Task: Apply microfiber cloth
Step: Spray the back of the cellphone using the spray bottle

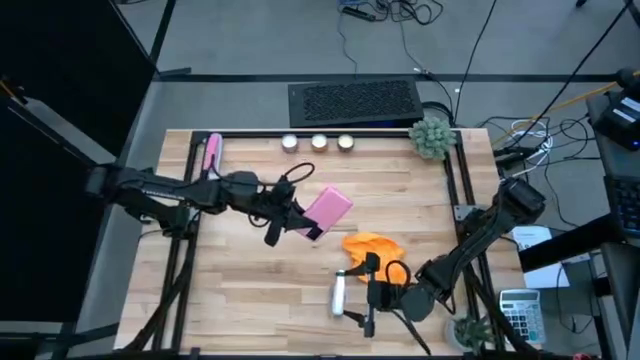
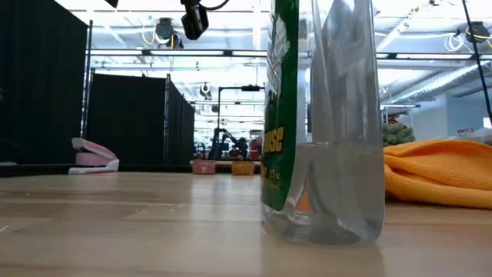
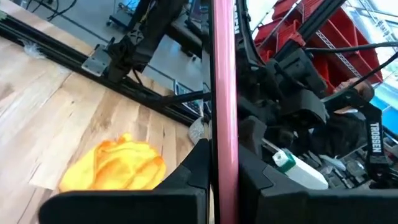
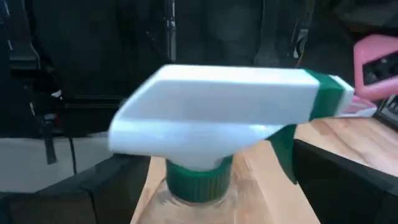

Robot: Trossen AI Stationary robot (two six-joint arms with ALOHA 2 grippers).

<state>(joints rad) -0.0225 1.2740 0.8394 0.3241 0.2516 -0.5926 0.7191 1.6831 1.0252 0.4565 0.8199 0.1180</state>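
Microfiber cloth (image 1: 372, 245) lies crumpled on the wooden table (image 1: 240, 290), right of centre, nothing on it, open wood all along its left. Spray bottle (image 1: 340, 292) stands just in front of the cloth, near the table's front edge. Right gripper (image 1: 366, 292) is at the bottle, fingers either side of its neck; can't tell if they press it. Right arm reaches in low from the right edge, folded at the elbow. Left gripper (image 1: 300, 217) sits near table centre, clamped on the pink case (image 1: 326, 209), held edge-on between the fingers (image 3: 194, 168) in the left wrist view, clear of the cloth. Left arm stretches across from the left side. Pink stapler (image 1: 211, 152) at back left, three small candles (image 1: 319, 142) and a plant (image 1: 432, 136) along the back rail. Wide bare wood front left.
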